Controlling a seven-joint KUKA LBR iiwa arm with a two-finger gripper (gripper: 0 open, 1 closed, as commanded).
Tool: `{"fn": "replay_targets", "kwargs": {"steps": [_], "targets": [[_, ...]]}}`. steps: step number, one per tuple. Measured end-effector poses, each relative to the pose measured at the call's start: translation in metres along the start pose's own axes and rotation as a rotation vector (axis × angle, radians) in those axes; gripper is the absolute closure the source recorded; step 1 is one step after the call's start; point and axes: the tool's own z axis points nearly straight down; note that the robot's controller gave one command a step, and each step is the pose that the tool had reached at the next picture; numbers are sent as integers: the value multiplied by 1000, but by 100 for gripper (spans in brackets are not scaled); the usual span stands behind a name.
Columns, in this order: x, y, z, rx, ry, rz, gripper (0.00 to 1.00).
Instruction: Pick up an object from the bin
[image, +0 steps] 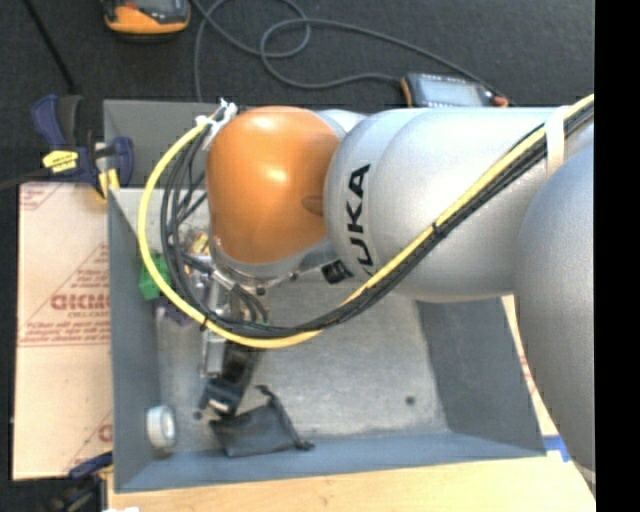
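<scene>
You're looking down into the grey metal bin (470, 400), and the big silver arm (450, 200) with its rounded orange cover (265, 185) blocks most of the far half from you. On the arm's side you can read black letters "UKA"; the start of the word is tucked round the arm's near underside. A yellow cable (146, 215) loops round the wrist and crosses what lies beneath it.

Below the wrist the jaws hang low in the near-left corner of the bin. They're dark against dark, and you cannot tell how far apart they stand or whether they have anything between them.

Just beside their tips, on the near side, lies a crumpled dark grey piece of fabric-like stuff (262, 432), close to the near wall. Whether the tips touch it is hard to make out. To its left, near the corner, sits a small silvery round thing (160, 426). By the left wall, a green thing (149, 282) peeks out, half covered by the cable.
</scene>
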Motion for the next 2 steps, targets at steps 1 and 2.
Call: {"fn": "replay_targets", "kwargs": {"steps": [1,2], "targets": [[-1,-2,-5,-2,-7,5,0],[10,-27,22,-3,-12,-91,0]]}}
